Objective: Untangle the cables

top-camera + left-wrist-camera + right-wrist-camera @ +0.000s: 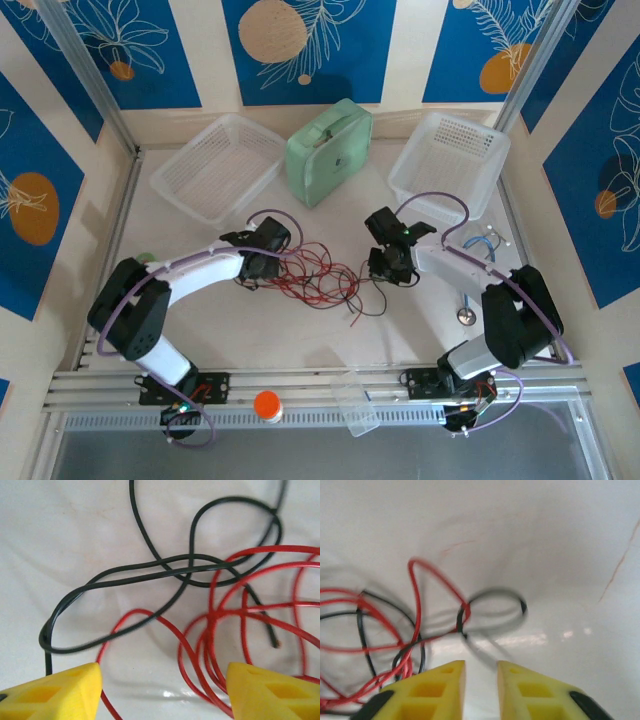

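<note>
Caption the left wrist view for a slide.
Left gripper, jaws wide, above a black cable crossing red cables on the white table.

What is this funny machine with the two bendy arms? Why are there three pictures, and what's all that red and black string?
It is a robot with two arms bolted to a table. One picture looks down from above. The other two come from small cameras on the wrists, so the yellow wedges are the robot's own fingers. The string is thin red and black cables, tangled in a heap between the arms. The left gripper has its fingers wide apart over the cables, holding nothing. The right gripper has only a small gap and pinches nothing I can see. Behind stand a green case and two clear baskets.
</note>
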`<state>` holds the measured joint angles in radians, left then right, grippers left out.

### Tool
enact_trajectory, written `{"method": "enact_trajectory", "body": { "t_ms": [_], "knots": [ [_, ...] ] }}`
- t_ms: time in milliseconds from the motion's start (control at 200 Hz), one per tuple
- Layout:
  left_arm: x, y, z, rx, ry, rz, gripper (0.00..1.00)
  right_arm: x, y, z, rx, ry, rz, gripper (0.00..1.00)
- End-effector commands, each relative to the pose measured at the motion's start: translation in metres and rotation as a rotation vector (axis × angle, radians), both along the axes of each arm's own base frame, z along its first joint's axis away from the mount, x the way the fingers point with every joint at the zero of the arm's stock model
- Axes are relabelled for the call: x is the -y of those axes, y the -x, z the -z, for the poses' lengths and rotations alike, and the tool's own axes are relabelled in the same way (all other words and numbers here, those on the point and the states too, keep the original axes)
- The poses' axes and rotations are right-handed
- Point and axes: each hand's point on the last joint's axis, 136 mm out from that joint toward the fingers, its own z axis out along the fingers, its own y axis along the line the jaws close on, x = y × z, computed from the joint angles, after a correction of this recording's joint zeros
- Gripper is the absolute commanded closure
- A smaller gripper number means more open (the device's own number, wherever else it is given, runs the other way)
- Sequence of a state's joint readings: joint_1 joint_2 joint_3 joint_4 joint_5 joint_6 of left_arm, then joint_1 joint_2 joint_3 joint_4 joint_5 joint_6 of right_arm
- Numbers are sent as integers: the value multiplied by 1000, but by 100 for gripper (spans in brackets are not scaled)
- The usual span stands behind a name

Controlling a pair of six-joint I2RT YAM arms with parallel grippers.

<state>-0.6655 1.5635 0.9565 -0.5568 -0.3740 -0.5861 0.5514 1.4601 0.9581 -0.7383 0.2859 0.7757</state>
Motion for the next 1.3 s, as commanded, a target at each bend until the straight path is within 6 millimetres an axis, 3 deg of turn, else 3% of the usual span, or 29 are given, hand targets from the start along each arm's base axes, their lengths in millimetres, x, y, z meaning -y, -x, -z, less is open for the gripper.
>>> {"method": "enact_trajectory", "body": {
  "t_ms": [0, 105, 200, 375, 535, 740, 840, 1005, 1090, 1191, 1296],
  "knots": [
    [19, -2, -40, 59, 49, 81, 29, -30, -1, -38, 56, -56, -99, 62],
    [28, -2, -62, 73, 77, 105, 28, -63, 0, -51, 68, -98, -170, 46],
    [27, 0, -66, 63, 74, 89, 26, -95, 0, -45, 42, -153, -208, 37],
    [14, 0, -33, -4, 1, 26, 27, -134, -9, -6, -55, -175, -207, 30],
    [7, -7, 1, -27, 23, -26, 28, -141, -19, 24, -87, -135, -154, 29],
    [2, -14, 35, -56, 28, -54, 31, -122, -27, 56, -92, 3, -91, 35],
    [-3, -11, 52, -79, 10, -64, 38, -107, -26, 63, -92, 54, -66, 45],
    [-20, -2, 65, -98, -27, -91, 64, -63, -25, 64, -84, 152, -8, 86],
    [-28, 1, 63, -96, -36, -103, 77, -34, -23, 65, -84, 195, 33, 100],
    [-36, 2, 55, -81, -43, -113, 88, 2, -19, 61, -77, 232, 85, 100],
    [-41, 3, 46, -66, -48, -116, 94, 33, -14, 54, -66, 251, 132, 100]
  ]
}}
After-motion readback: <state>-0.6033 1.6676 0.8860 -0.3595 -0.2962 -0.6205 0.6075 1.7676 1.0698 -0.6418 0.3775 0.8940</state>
